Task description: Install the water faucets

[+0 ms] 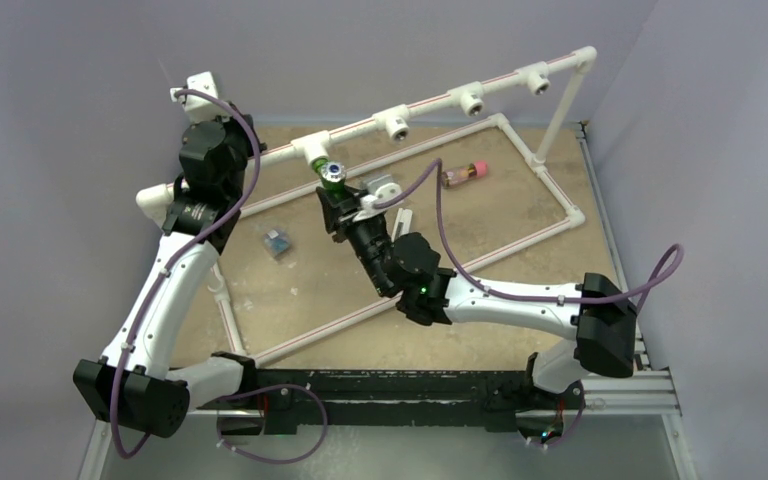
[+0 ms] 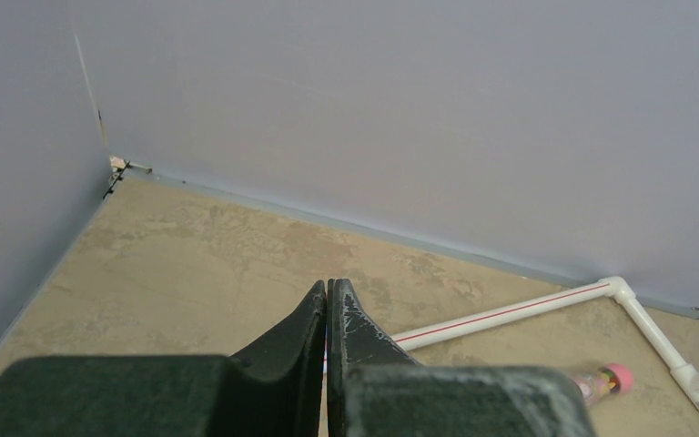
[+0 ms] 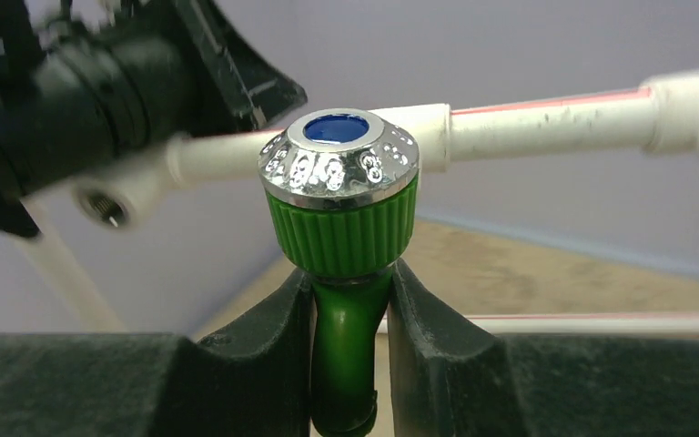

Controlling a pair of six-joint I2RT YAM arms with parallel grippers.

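Green faucet (image 3: 341,228) with chrome, blue-centred cap, right gripper (image 3: 346,296) clenched on its green neck, just in front of a tee on the raised white pipe rail (image 3: 546,114) — left gripper (image 2: 328,296) pressed closed, empty, near the rail's left end

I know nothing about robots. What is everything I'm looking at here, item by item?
water faucet: one, green with a chrome cap and blue centre, at the left part of the raised rail
raised pipe rail: one, white with a red stripe, across the back; three open sockets visible
floor pipe frame: one, white, lying on the table
small bottle: one, clear with a pink cap, lying inside the frame
small object: one, blue-grey, inside the frame; too small to identify
table: one, tan
walls: lavender-grey, around the table
left arm, right arm: white and black, purple cables
left gripper: black, shut, empty
right gripper: black, shut on the faucet
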